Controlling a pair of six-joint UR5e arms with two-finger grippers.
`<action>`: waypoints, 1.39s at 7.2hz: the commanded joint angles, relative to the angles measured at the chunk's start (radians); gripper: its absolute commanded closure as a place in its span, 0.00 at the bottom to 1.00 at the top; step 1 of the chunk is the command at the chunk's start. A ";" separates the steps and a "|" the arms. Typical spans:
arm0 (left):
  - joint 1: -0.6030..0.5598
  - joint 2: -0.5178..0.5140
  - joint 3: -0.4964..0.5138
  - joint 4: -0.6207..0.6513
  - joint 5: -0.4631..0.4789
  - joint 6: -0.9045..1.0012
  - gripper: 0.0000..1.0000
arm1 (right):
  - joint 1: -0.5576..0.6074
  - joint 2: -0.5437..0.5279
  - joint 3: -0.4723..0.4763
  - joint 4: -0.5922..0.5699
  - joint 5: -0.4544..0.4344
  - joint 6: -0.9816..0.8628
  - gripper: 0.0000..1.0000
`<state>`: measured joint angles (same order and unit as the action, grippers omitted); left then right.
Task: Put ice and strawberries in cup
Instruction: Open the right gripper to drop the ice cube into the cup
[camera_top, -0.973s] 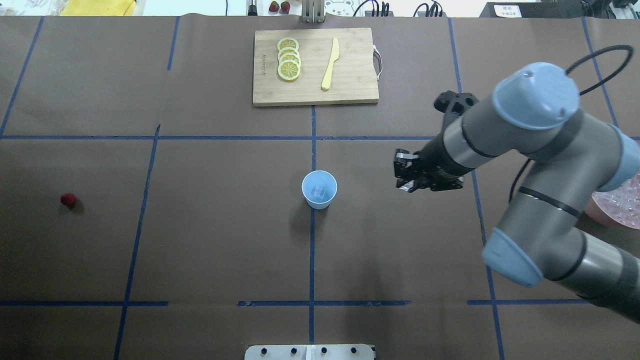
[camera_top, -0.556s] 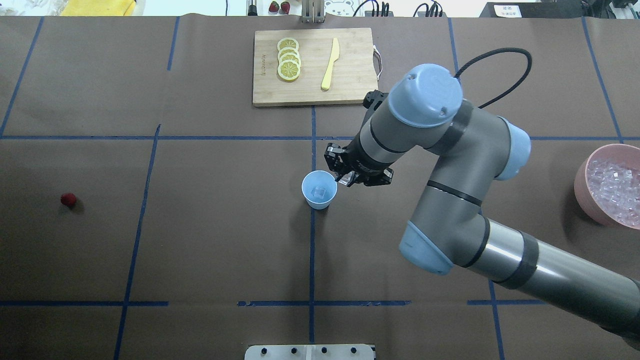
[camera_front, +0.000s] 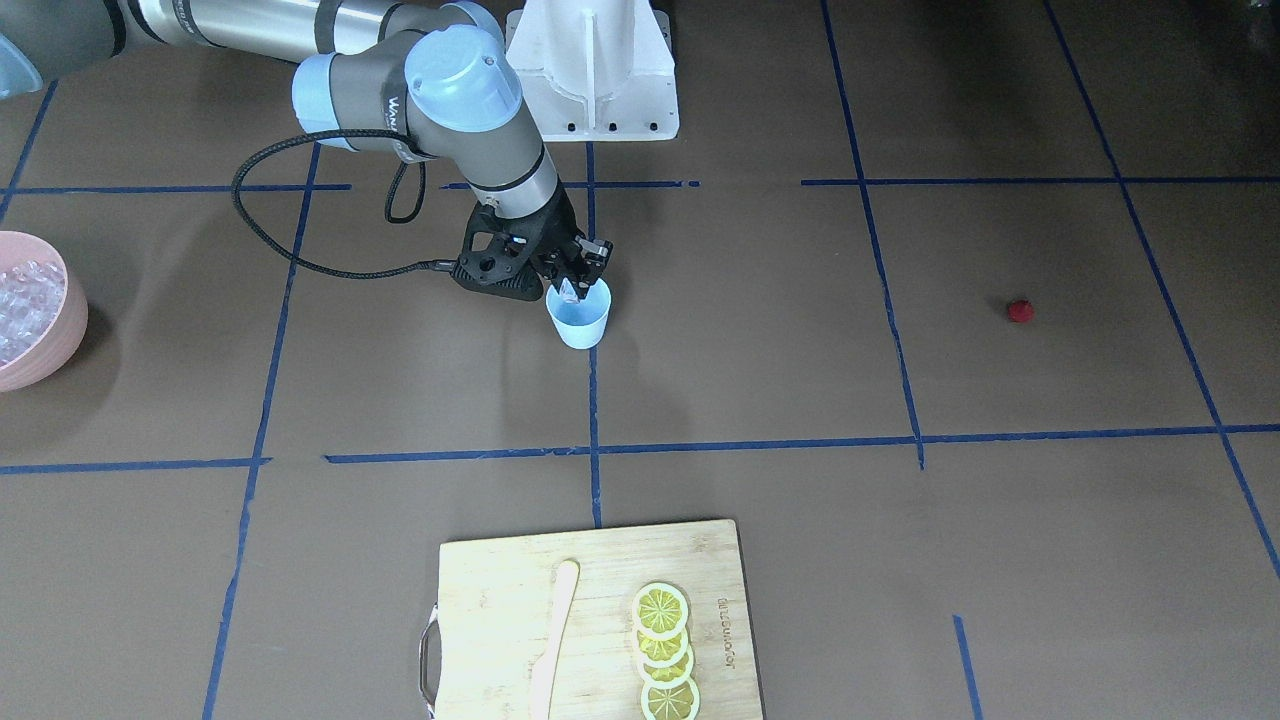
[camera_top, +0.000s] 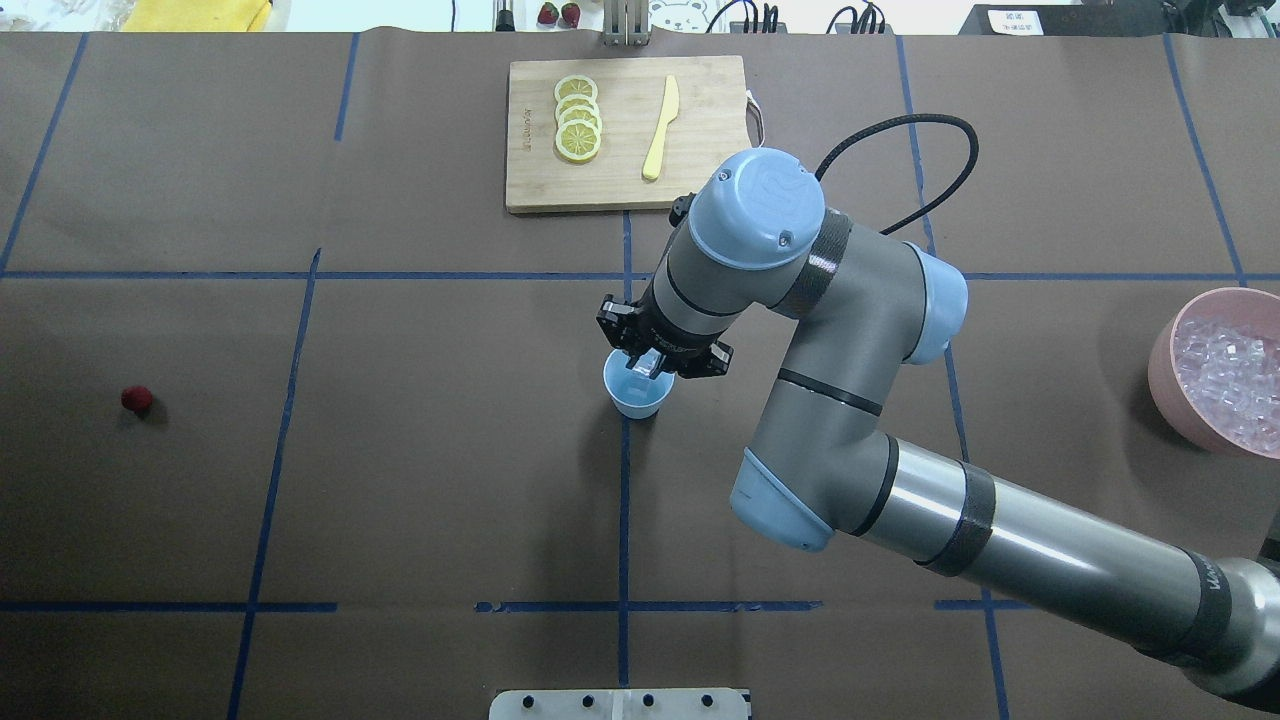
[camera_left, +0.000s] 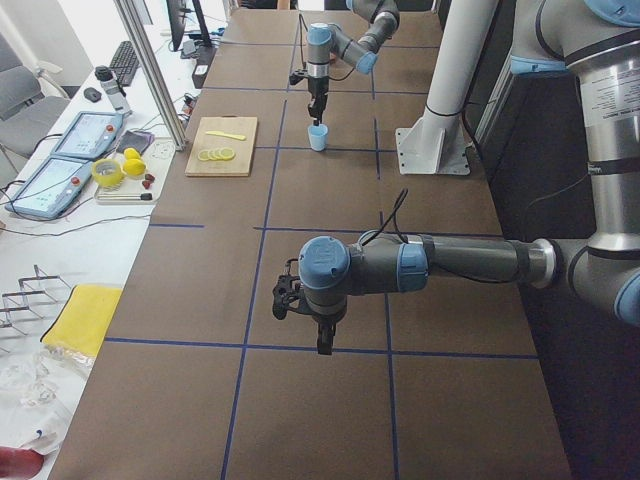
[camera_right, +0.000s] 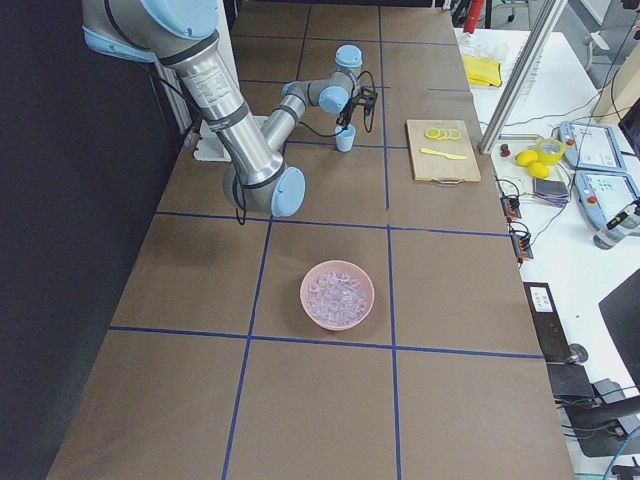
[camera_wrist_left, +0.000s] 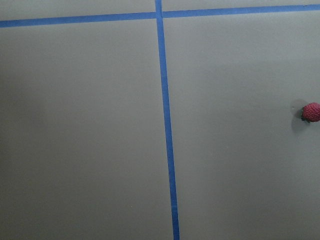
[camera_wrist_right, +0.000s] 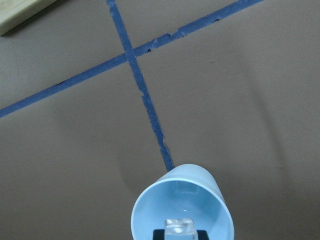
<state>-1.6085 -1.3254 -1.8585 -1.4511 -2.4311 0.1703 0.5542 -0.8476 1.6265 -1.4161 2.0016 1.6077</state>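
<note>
Brown paper with blue lines covers the table (camera_top: 400, 500), and the cup (camera_top: 632, 402) stands in the middle. From the pink bowl (camera_top: 1165, 350) side, the right gripper (camera_top: 650, 368) has just swung to right above the cup, pinching one ice (camera_wrist_right: 179, 227) cube, so a drop looks next. The strawberry (camera_top: 137, 399) waits far to the cup's left. I cannot tell if the left gripper (camera_left: 322, 340) is apart or together.

The table cover (camera_top: 450, 450) looks like matt brown paper, lined with smooth blue tape (camera_wrist_left: 167, 150). The cup (camera_wrist_right: 155, 200) is smooth, faintly shiny plastic; the ice cube (camera_wrist_right: 180, 229) glassy and clear. The cutting board (camera_top: 700, 120) is pale grained wood, the strawberry (camera_wrist_left: 312, 112) rough and pimpled.
</note>
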 joint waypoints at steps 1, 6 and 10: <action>0.001 0.000 0.001 0.000 0.001 0.000 0.00 | -0.002 0.002 -0.005 -0.001 -0.001 -0.003 0.47; -0.001 0.000 -0.001 0.000 0.000 0.000 0.00 | 0.003 0.002 0.004 -0.003 0.000 -0.005 0.37; -0.001 0.000 0.001 0.002 0.001 -0.002 0.00 | 0.175 -0.363 0.333 -0.011 0.153 -0.171 0.08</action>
<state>-1.6087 -1.3254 -1.8583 -1.4496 -2.4299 0.1699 0.6584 -1.0609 1.8478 -1.4263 2.0893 1.5367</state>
